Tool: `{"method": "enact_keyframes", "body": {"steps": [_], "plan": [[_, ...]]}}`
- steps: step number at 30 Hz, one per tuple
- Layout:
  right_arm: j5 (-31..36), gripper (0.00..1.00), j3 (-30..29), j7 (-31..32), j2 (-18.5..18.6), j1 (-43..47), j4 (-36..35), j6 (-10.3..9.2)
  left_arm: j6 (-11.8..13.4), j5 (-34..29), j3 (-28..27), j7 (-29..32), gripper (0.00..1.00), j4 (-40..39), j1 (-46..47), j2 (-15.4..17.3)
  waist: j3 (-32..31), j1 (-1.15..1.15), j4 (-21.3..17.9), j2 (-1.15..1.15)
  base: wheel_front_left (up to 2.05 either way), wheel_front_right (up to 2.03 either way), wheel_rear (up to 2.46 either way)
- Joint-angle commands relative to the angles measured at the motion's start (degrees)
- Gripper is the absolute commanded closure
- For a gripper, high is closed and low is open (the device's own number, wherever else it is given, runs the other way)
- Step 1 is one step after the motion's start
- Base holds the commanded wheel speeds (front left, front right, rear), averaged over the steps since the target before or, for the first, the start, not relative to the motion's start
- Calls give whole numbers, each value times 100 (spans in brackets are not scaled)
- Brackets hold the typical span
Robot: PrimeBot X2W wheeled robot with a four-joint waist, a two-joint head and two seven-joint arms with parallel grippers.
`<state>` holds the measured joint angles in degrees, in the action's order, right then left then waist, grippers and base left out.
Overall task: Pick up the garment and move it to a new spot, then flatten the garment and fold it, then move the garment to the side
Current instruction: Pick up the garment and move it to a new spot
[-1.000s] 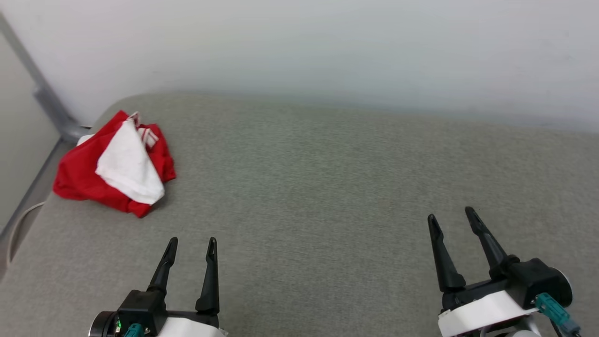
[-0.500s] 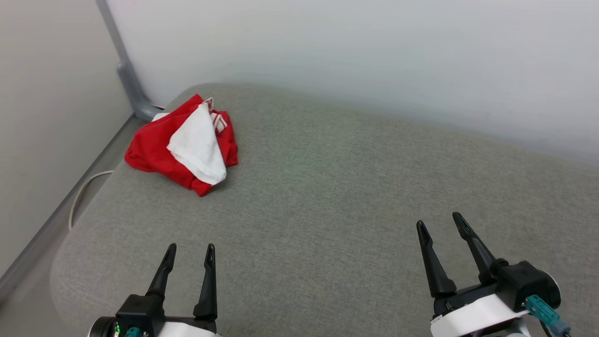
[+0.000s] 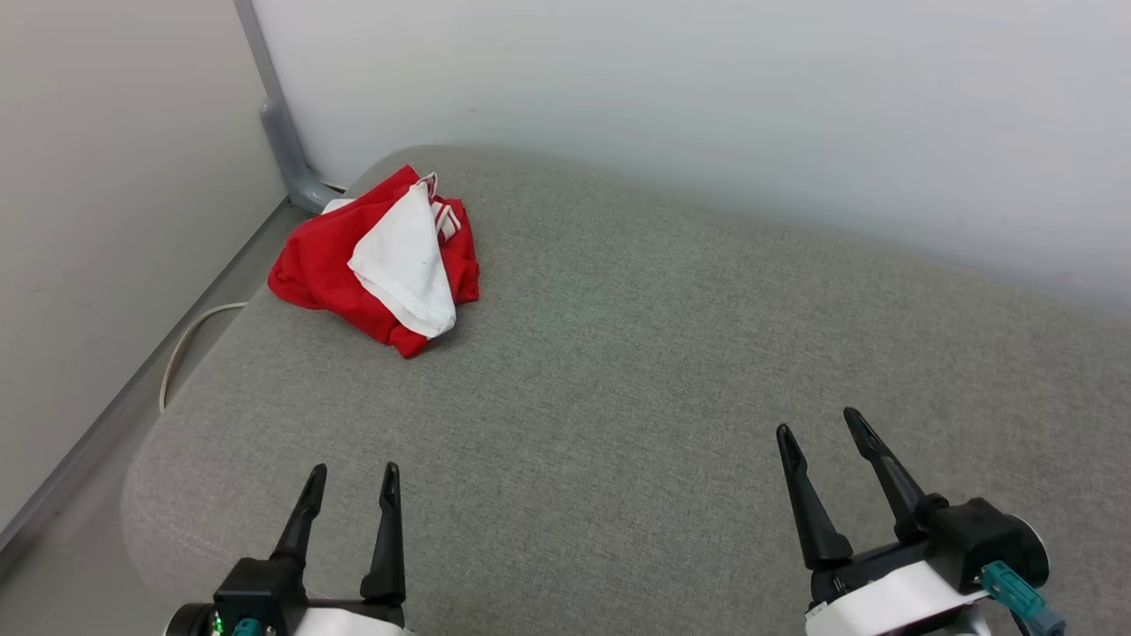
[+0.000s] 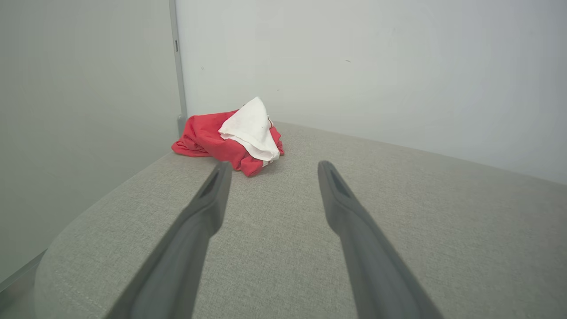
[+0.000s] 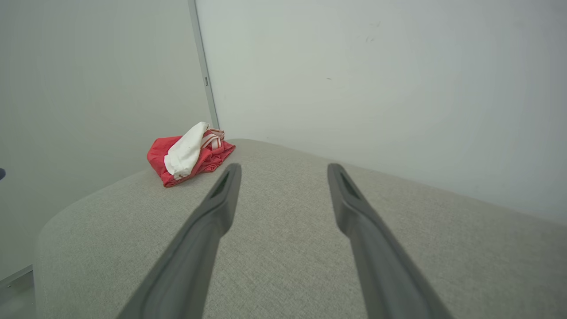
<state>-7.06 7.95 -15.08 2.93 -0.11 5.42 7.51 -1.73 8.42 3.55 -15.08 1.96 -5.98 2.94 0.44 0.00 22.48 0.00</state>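
- Left pincer [image 3: 353, 470]: low at the near left of the head view, over the near rim of the grey fabric-covered surface [image 3: 618, 371]; its two dark fingers point away from the robot, spread apart, with nothing between them.
- Left wrist view: the left pincer [image 4: 273, 165] points roughly toward the garment [image 4: 208, 137], with bare fabric in between.
- Right pincer [image 3: 818, 422]: low at the near right, fingers tilted slightly leftward, jaws wide and empty.
- Garment [image 3: 371, 265]: a crumpled red heap with a white sleeve draped over it, lying at the far left corner of the surface, well apart from both pincers.
- Edges: the garment lies close to the rounded left edge; a grey post [image 3: 283, 132] stands just beyond that corner, and a pale cable [image 3: 185, 340] lies on the floor below.
- Open room: bare fabric spans the middle and right, up to the white wall [image 3: 707, 88].
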Motion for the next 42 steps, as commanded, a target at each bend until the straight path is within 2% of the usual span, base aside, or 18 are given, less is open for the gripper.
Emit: {"method": "enact_keyframes", "body": {"steps": [1,5,8,10,15,21,29,35,39,40,41,42], "plan": [[34,0,4,-14,-10,-41,-15,-4,37,21,-18,-14,0,-27,48,-10,46,0,-25,0,0,0,0],[166,0,-4,-14,-10,-128,-80,-3,96,46,-162,-14,0,-139,261,-9,242,0,-104,0,0,0,0],[358,0,33,-15,-9,-261,-164,-4,-61,161,-291,-13,0,-58,549,-11,535,0,-194,0,0,0,0],[484,0,36,-14,46,-348,-257,-5,-193,116,-335,-12,0,223,847,24,789,0,-264,0,0,0,0],[633,0,66,-14,208,-590,-450,-5,-397,130,-412,127,0,1334,2035,462,1369,0,-496,0,0,0,0],[769,0,179,36,338,-925,-690,-5,-561,608,-286,1513,0,2396,3655,1302,2113,0,-819,0,0,0,0],[892,0,227,98,379,-1154,-890,-4,-568,1457,242,3233,0,2926,4883,2256,2825,0,-1110,0,0,0,0],[857,0,185,59,315,-1253,-917,-5,-570,1698,523,3753,0,3256,5270,2742,3118,0,-1227,0,0,0,0],[899,0,189,31,280,-1242,-861,-5,-565,1698,634,3822,0,3454,5334,2794,3155,0,-1246,0,0,0,0],[908,0,189,26,274,-1239,-847,-5,-564,1730,644,3856,74,3491,5317,2783,3151,0,-1247,0,0,0,0],[906,0,182,28,269,-1245,-828,-5,-565,1744,676,3871,100,3509,5293,2790,3145,0,-1245,0,0,0,0],[902,0,169,25,268,-1259,-812,-4,-566,1750,704,3871,100,3511,5268,2795,3133,0,-1241,0,0,0,0]]}}
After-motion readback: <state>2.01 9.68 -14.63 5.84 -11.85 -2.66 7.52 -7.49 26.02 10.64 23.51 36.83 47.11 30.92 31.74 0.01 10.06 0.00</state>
